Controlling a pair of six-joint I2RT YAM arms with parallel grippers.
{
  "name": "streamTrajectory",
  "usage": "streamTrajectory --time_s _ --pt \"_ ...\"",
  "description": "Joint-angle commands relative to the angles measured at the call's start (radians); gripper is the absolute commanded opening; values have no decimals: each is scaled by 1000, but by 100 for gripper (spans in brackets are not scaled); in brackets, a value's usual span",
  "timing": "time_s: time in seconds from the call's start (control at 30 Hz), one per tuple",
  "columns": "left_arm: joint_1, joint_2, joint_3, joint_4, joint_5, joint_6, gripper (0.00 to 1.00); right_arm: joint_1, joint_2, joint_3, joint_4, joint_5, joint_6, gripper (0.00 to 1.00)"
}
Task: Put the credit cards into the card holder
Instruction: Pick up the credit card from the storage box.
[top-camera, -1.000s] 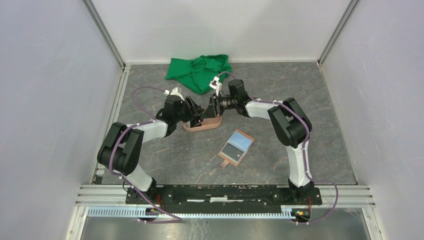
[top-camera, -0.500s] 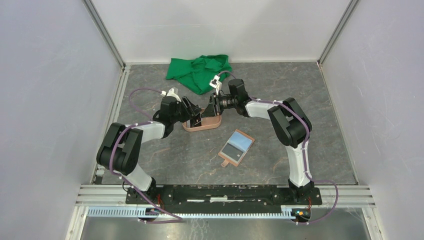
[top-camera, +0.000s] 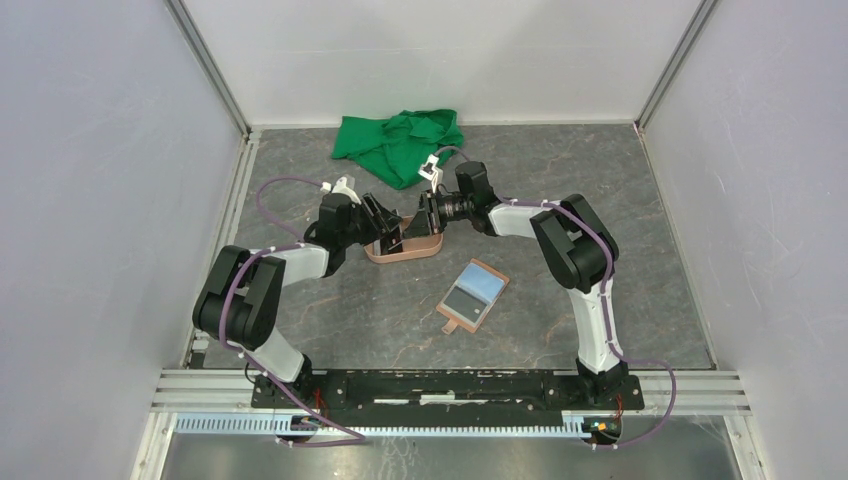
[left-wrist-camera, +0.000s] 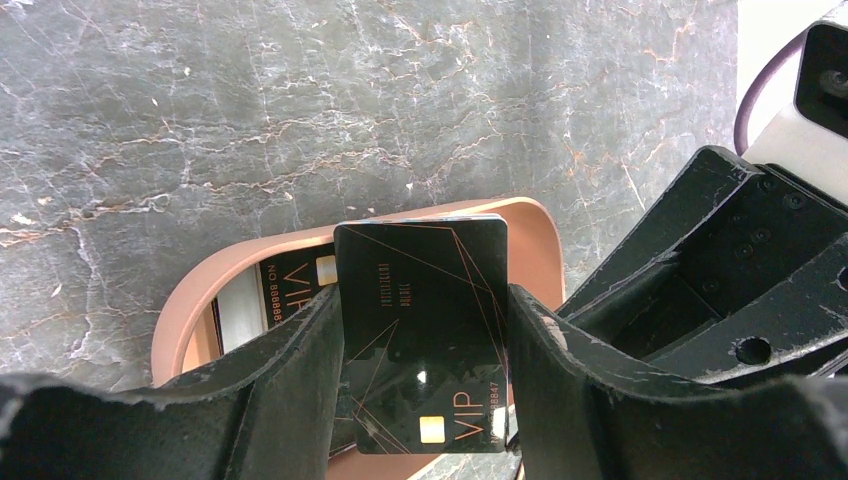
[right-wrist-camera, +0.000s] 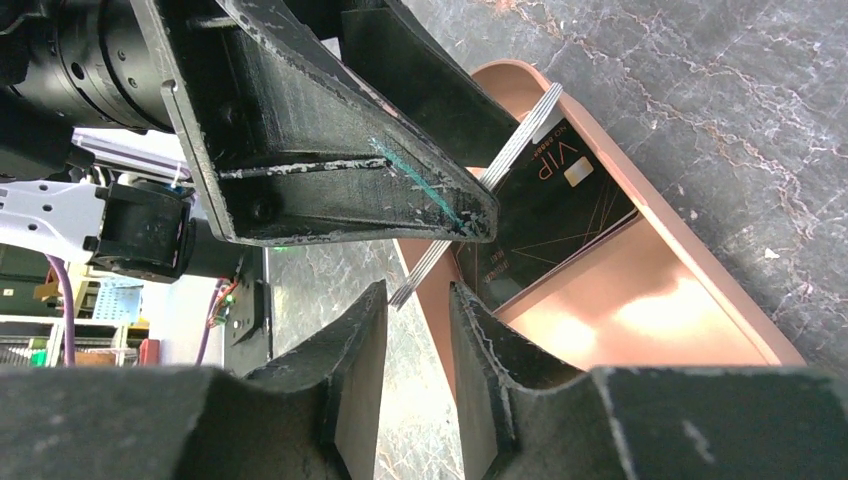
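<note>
Grey marbled table (top-camera: 600, 200) bears green cloth (top-camera: 395, 140), pink tray (top-camera: 405, 251) and card holder (top-camera: 473, 295).

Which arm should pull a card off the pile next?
Probably the right gripper: its open jaws face the edge of the cards that the left gripper clamps. The card holder lies on the right too.

You are getting bright, even overhead light in the top view, with the arms casting only faint, soft shadows on the table (top-camera: 620, 200). In the left wrist view the black card (left-wrist-camera: 425, 330) is catching a small white glare spot, and the left fingers (left-wrist-camera: 270, 395) are blurring. In the right wrist view the pink tray (right-wrist-camera: 640, 310) is glowing with a warm sheen, and the right fingers (right-wrist-camera: 340, 400) are looking soft.
</note>
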Motion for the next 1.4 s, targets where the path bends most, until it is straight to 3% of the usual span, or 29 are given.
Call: streamTrajectory --time_s 0.0,0.6,1.37 --pt "7 -22 -6 46 25 -10 54 7 11 34 73 -32 32 33" --pt "24 -35 -15 58 50 4 53 6 28 32 108 -47 70 1" --pt "50 -48 -37 65 59 22 54 -17 14 32 69 -19 38 0"
